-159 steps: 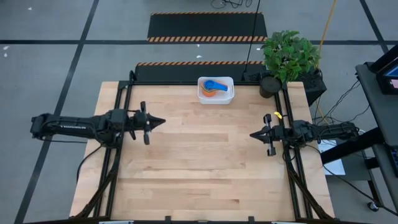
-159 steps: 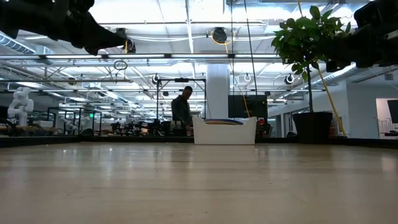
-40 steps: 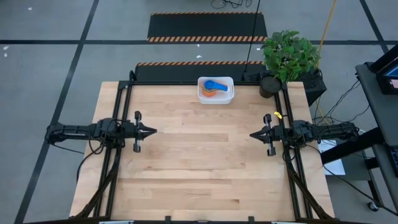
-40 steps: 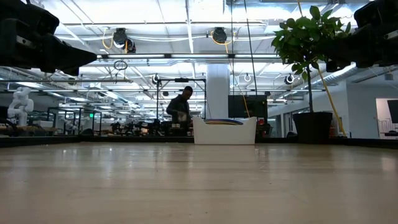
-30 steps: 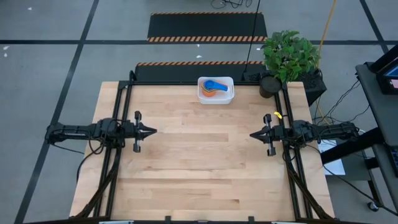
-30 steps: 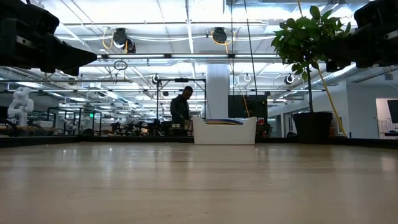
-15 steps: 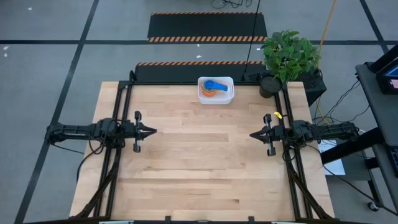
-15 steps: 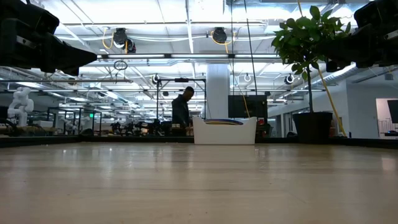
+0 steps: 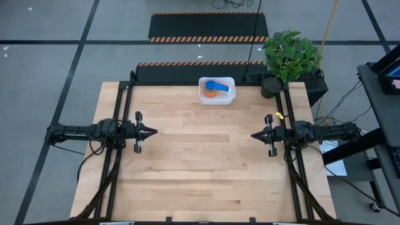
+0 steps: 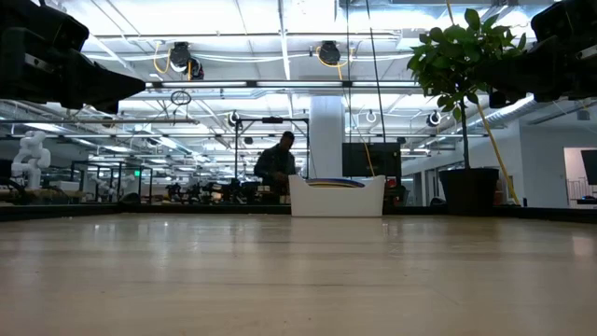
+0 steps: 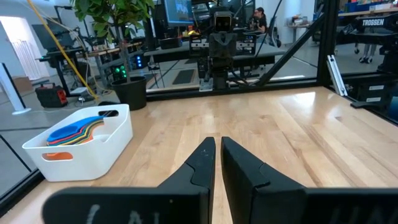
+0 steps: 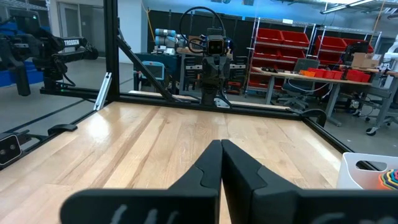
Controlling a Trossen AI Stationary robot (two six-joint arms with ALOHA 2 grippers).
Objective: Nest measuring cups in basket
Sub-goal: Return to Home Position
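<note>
1. At the far edge of the table [image 9: 200,162], the basket [image 9: 200,91] holds the measuring cups [image 9: 214,86], nested, blue uppermost.
2. Left gripper [image 9: 153,131], at the left side: fingers drawn together, empty. Right gripper [image 9: 254,135], at the right side: likewise closed, empty.
3. Handling, as judged: cups light, rigid plastic, somewhat slippery; best taken by the flat handles or across the rim.
4. Both grippers well apart from the basket.
</note>
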